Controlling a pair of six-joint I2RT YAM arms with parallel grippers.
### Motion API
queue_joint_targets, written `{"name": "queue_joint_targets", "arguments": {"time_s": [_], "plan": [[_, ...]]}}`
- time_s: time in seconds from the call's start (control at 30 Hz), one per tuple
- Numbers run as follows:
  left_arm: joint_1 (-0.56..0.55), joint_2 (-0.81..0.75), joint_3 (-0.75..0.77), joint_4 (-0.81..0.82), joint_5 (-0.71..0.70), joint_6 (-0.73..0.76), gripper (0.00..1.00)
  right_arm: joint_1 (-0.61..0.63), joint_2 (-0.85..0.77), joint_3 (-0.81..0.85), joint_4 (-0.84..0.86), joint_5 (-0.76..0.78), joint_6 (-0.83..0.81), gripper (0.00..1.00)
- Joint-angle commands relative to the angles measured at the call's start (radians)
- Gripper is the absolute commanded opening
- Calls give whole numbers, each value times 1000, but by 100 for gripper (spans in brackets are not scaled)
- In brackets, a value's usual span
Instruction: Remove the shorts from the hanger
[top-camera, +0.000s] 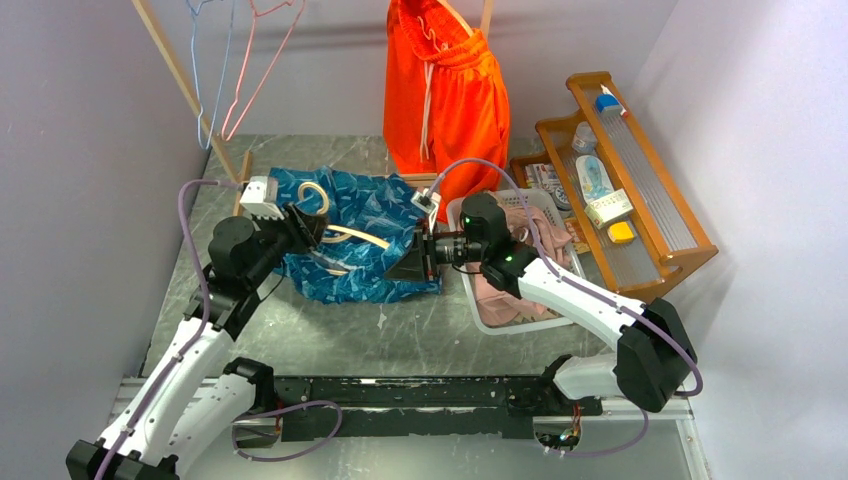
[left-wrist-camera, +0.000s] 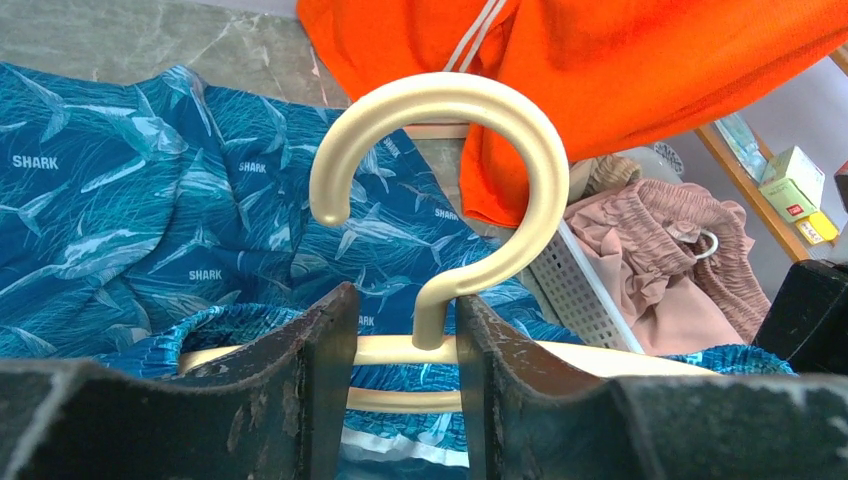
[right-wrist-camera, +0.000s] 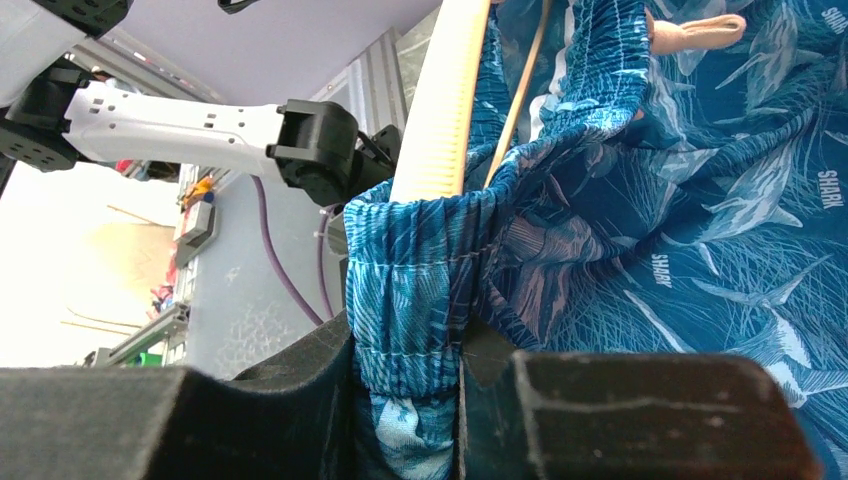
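Note:
Blue shark-print shorts are held up over the table, their waistband still round a cream plastic hanger. My left gripper stands open astride the hanger's neck just below the hook. The neck rests against the right finger, with a gap to the left one. My right gripper is shut on the bunched waistband of the blue shorts, next to the hanger's arm. Orange shorts with a white cord hang at the back. Pink shorts lie in a basket.
A white perforated basket stands right of the blue shorts, under my right arm. A wooden shelf rack with small items lies at the far right. Bare wire hangers hang from a wooden rail at the back left.

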Motion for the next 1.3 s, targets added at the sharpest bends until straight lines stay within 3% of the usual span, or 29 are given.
{"name": "queue_joint_targets", "arguments": {"time_s": [0.0, 0.23, 0.33, 0.6, 0.8, 0.93, 1.03, 1.27], "plan": [[5, 32, 31, 23, -1, 3, 45, 23, -37, 38, 47, -201, -37, 0], [5, 5, -12, 129, 109, 31, 27, 23, -37, 33, 59, -220, -27, 0], [5, -1, -25, 152, 162, 33, 9, 24, -34, 30, 77, -220, -13, 0], [5, -55, -46, 114, 74, 31, 7, 23, -28, 29, 67, -172, -12, 1], [5, -104, -49, 47, 17, 51, 7, 23, 6, 76, -24, -135, -46, 51], [5, -121, -38, -35, -7, 98, 7, 22, 7, 100, -76, -72, -73, 68], [5, -139, -34, -77, -36, 110, 7, 22, -6, 110, -102, -3, -93, 74], [5, -183, -31, -139, -80, 111, 7, 22, -18, 127, -167, 161, -149, 77]]}}
